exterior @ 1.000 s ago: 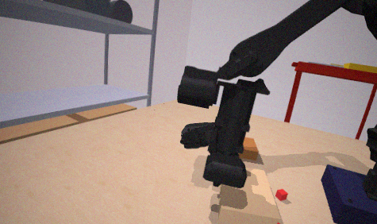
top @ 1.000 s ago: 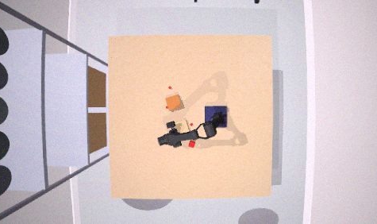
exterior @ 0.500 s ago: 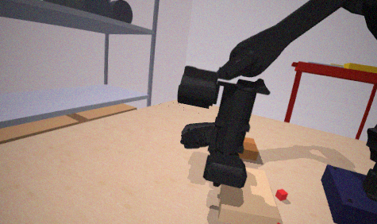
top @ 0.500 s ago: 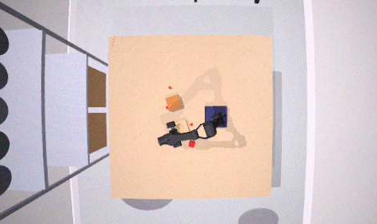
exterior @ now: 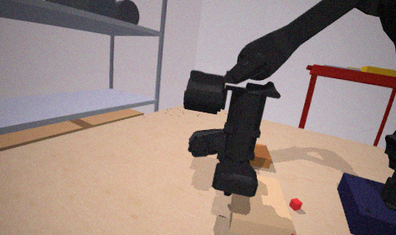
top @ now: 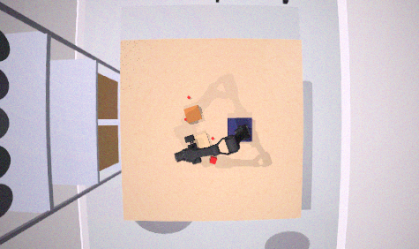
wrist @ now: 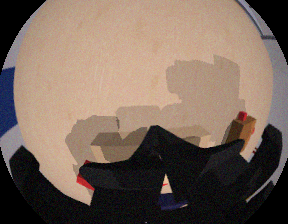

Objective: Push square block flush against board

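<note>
The hand — fingers closed together, gripping nothing — hangs near the pale board.

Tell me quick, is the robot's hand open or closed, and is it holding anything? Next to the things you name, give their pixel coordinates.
Hand (top: 177, 156) (exterior: 228, 192) (wrist: 153, 128): closed, holding nothing.
</note>
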You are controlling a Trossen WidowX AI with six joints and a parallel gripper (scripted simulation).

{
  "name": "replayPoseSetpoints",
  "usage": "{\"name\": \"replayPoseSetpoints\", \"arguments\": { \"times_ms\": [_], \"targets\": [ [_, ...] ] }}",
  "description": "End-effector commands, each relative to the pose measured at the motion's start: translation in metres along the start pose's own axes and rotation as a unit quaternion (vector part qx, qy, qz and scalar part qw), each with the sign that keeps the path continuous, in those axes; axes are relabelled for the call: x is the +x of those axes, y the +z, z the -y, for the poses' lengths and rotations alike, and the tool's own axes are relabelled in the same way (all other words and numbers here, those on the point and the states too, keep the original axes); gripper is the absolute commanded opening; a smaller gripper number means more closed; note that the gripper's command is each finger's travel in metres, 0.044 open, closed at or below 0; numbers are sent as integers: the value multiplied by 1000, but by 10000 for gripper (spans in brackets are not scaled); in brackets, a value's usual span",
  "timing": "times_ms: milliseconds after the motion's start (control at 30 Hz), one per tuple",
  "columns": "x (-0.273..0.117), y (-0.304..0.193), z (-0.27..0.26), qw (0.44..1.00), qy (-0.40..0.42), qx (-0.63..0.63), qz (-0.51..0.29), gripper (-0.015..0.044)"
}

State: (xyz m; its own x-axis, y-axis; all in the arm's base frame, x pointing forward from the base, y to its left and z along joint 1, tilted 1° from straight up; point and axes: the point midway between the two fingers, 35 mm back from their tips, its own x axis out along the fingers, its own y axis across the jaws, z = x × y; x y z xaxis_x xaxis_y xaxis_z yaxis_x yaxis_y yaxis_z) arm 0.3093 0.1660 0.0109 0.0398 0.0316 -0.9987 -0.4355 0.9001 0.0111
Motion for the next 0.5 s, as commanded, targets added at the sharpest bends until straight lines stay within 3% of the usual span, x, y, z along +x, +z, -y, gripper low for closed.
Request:
{"name": "replayPoseSetpoints", "arguments": {
  "times_ms": [0, 467],
  "targets": [
    [8, 6, 0, 1000, 0, 2, -8, 0],
    [8, 30, 0, 1000, 0, 2, -7, 0]
  ]
}}
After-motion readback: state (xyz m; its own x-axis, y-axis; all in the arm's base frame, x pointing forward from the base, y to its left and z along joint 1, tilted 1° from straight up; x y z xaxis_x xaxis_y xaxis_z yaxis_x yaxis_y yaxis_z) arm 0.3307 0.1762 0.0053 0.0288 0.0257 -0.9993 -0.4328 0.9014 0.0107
